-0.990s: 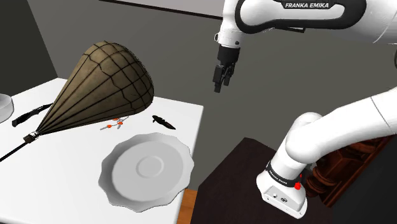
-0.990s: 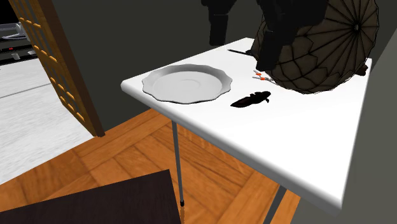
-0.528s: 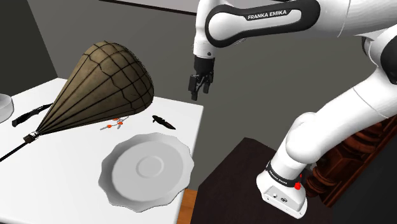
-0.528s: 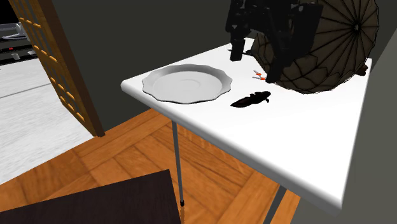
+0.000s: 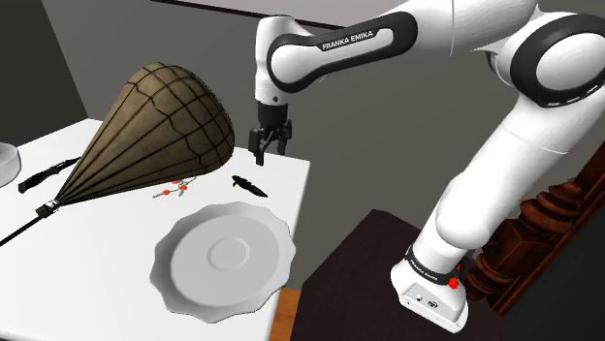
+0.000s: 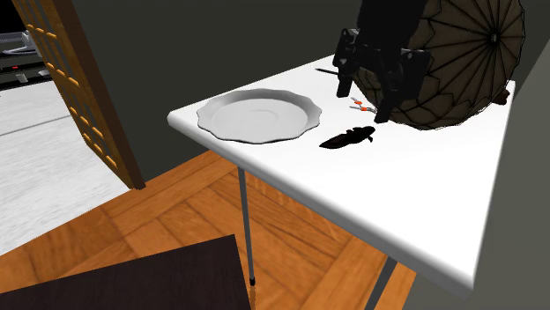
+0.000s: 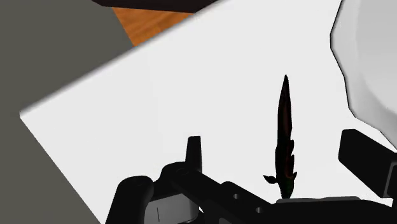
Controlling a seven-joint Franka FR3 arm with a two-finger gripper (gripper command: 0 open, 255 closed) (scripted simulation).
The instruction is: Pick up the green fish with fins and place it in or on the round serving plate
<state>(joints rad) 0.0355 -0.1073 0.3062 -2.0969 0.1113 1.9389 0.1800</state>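
Observation:
A slender, almost black fish (image 5: 248, 184) (image 6: 348, 138) with small fins lies flat on the white table (image 5: 97, 252), just beyond the round white plate (image 5: 173, 263) (image 6: 260, 114) with a scalloped rim. My gripper (image 5: 262, 151) (image 6: 363, 97) hangs open a short way above the table's far corner, slightly beyond the fish and not touching it. In the wrist view the fish (image 7: 285, 137) lies lengthwise between the spread fingers of the gripper (image 7: 272, 138), nearer one finger, with the plate's rim (image 7: 372, 57) off to the side.
A big brown ribbed parasol (image 5: 145, 126) (image 6: 458, 53) lies close behind the fish. Small orange-red beads (image 5: 173, 191) (image 6: 360, 106) sit beside it. A black strap-like item (image 5: 44, 174) lies at the shoulder view's left. The table edge (image 5: 302, 194) is near the fish.
The arm has swung toward the shoulder view's left and lowered, from beyond the table edge to just above the table near the fish. Fingers stayed open.

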